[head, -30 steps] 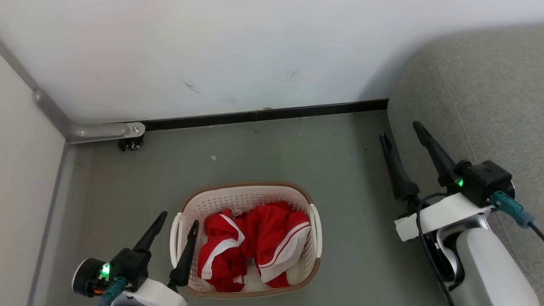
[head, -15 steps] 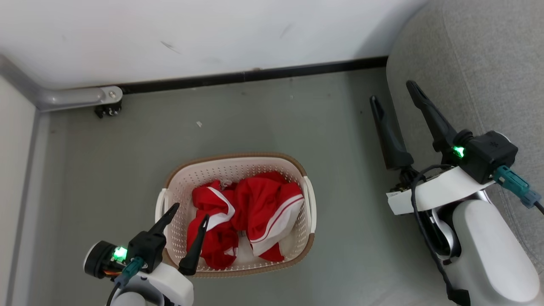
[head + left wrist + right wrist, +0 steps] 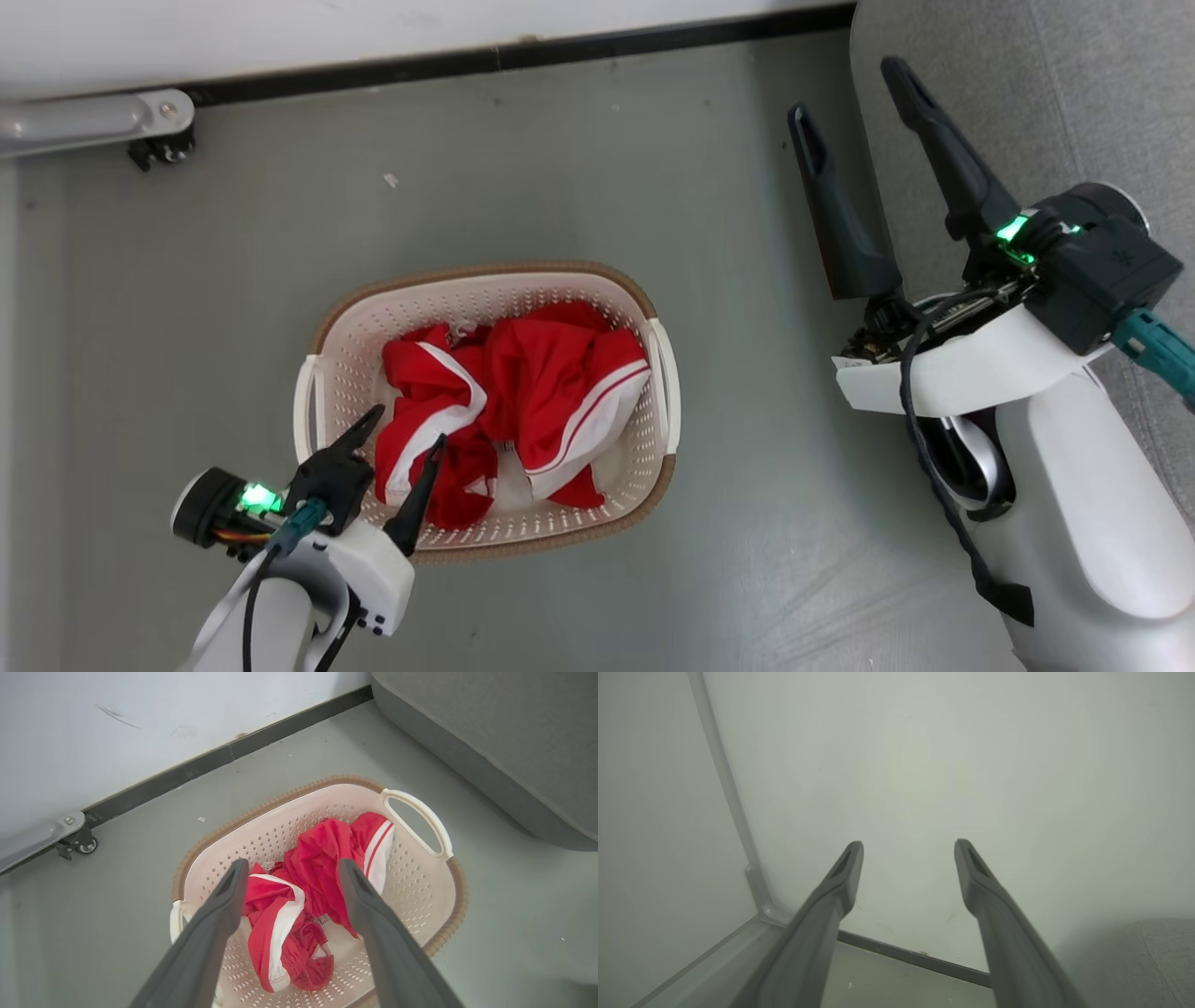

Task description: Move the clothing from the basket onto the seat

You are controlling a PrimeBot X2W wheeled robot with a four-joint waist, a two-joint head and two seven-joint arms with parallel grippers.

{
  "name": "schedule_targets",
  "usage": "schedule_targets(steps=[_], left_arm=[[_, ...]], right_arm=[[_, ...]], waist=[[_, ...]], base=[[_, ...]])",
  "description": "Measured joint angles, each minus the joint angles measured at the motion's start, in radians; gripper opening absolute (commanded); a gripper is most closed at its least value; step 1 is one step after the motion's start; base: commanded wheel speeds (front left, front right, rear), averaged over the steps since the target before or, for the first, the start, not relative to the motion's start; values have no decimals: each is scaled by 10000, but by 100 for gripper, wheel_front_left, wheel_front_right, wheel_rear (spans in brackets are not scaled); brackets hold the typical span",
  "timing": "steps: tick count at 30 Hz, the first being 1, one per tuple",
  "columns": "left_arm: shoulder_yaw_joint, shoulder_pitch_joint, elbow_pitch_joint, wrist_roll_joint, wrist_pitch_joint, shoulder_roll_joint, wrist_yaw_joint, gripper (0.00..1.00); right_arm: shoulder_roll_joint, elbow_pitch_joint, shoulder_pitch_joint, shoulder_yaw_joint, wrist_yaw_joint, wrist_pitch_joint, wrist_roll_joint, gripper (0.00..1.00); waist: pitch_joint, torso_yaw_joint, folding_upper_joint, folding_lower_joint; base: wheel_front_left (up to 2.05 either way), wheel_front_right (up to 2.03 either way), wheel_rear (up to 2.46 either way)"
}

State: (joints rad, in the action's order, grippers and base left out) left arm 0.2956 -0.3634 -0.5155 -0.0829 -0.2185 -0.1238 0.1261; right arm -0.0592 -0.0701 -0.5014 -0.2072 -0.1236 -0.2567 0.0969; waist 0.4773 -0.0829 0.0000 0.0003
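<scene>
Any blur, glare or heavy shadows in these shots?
Head view: even light, clothing and basket sharp, a soft shadow on the floor at lower right. Left wrist view: basket crisp, near fingers soft. Right wrist view: hazy and low-contrast against the wall, no glare.

Grey floor (image 3: pixel 560 168): bore one cream basket (image 3: pixel 523 287) (brown-rimmed), grey seat (image 3: pixel 1102 93) at right, one small pale scrap (image 3: pixel 391 180) beyond the basket.

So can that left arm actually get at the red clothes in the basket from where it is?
Probably yes. The left tool hangs open over the basket's near corner, the clothing lies uncovered inside, and nothing stands between them.
</scene>
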Motion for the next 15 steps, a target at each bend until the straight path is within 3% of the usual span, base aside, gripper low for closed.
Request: schedule_targets(steps=[15], left_arm=[[813,-1486,-1212,821,236,-339,12,100]], right_arm=[[-12,-1114,-1126,-405,0,-2,176,100]], waist=[[1523,-243,0,0]], base=[[0,0,0]])
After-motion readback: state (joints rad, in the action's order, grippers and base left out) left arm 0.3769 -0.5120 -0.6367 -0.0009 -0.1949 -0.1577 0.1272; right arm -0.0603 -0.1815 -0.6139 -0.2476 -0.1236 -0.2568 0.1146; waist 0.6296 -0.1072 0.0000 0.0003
